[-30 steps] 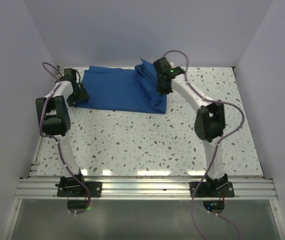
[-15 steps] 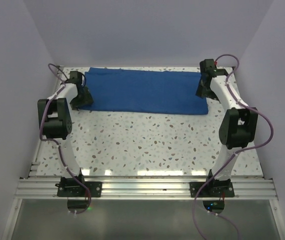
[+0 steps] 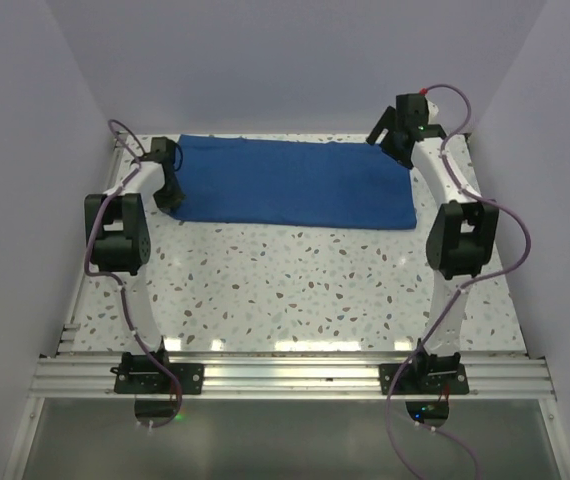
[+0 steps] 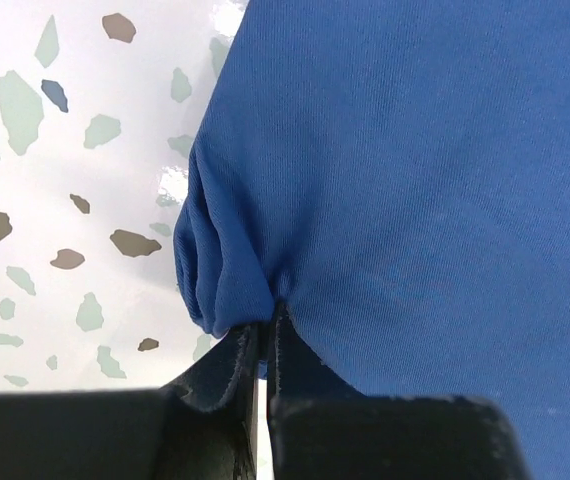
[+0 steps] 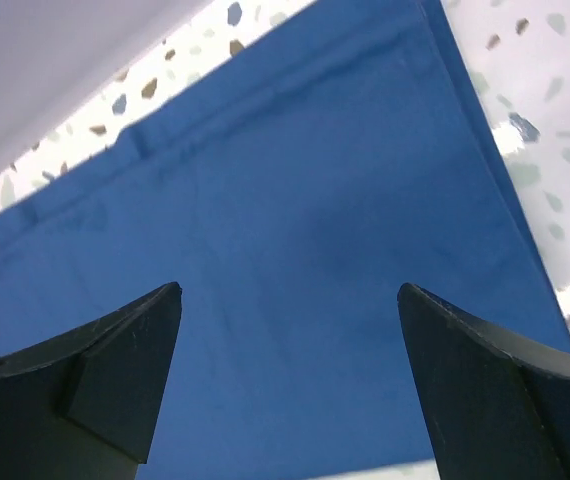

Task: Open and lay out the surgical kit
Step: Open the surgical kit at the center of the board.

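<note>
At the far side of the speckled white table, pinching the flat royal-blue cloth wrap at its bunched left edge with the left gripper, fingers clamped on the fold. Hovering the right gripper over the right end, fingers wide apart. Hold left steady, drop right onto a long edge, take only the top layer, peel slowly.

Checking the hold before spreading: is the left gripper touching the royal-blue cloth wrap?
Touching. The left wrist view shows the left gripper shut on a pinched fold of the royal-blue cloth wrap.
</note>
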